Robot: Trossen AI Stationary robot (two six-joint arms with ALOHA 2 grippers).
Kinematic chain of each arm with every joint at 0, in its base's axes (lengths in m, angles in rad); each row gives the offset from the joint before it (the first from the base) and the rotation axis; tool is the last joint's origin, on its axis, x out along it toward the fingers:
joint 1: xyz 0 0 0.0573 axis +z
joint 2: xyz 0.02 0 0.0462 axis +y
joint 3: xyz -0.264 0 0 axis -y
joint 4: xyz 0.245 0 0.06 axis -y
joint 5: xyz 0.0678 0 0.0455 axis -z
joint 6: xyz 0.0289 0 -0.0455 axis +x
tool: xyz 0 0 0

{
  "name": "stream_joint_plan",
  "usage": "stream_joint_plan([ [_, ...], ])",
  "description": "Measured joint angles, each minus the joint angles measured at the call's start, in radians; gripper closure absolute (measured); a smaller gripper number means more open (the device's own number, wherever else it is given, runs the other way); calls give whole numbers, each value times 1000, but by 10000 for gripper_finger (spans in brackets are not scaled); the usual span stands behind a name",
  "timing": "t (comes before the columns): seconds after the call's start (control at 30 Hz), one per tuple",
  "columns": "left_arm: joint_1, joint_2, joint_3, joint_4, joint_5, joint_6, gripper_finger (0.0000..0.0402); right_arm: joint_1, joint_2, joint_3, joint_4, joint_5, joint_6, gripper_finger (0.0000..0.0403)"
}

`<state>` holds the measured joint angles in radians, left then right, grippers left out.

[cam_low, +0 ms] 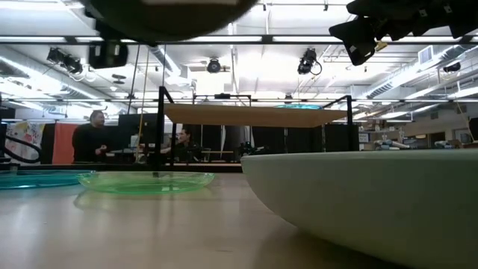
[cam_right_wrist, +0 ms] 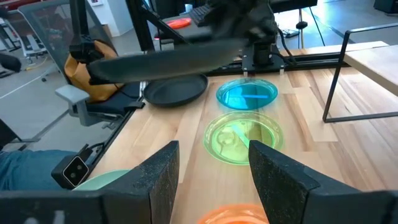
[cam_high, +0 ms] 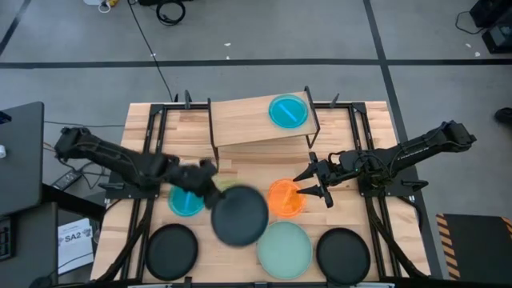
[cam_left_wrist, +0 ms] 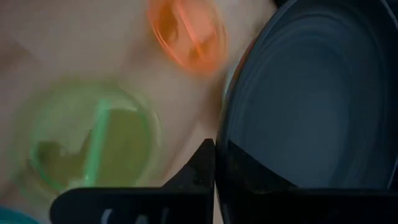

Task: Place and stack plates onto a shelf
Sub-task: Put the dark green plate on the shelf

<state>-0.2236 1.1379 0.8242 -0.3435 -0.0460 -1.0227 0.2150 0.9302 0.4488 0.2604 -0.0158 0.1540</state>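
While a black plate point(cam_high: 239, 215) is clamped by its rim in the left gripper point(cam_high: 210, 178), in front of the shelf point(cam_high: 260, 122), it should be kept level and lifted clear of the shelf's edge. Beside the orange plate point(cam_high: 285, 198), the right gripper point(cam_high: 314, 182) is held spread and empty. A blue plate point(cam_high: 288, 111) sits on the shelf.

Probably a lab: ceiling cameras point(cam_low: 308, 61), strip lighting, workstations.

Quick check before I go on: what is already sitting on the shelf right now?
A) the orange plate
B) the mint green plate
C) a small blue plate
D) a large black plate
C: in the high view a small blue plate lies alone on the shelf, toward its right end.
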Motion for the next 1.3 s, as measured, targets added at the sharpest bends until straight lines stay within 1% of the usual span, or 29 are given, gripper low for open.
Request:
stream_joint_plan([
  [0.13, 151, -33, 0, 0, -1, 44, 385, 0, 0, 0, 0, 0, 0, 204],
  [0.27, 305, -36, 0, 14, 8, 80, 385, 0, 0, 0, 0, 0, 0, 204],
  [0.47, 520, -24, 0, 72, 76, 129, 385, 0, 0, 0, 0, 0, 0, 204],
  [0.63, 655, -25, 0, 163, 131, 129, 385, 0, 0, 0, 0, 0, 0, 204],
  [0.77, 733, -25, 1, 228, 154, 129, 385, 0, 0, 0, 0, 0, 0, 204],
  [1.0, 836, -25, 1, 235, 145, 168, 385, 0, 0, 0, 0, 0, 0, 204],
  [1.13, 867, -17, 1, 238, 130, 179, 385, 0, 0, 0, 0, 0, 0, 204],
  [1.3, 878, 27, 1, 239, 127, 182, 385, 0, 0, 0, 0, 0, 0, 204],
])
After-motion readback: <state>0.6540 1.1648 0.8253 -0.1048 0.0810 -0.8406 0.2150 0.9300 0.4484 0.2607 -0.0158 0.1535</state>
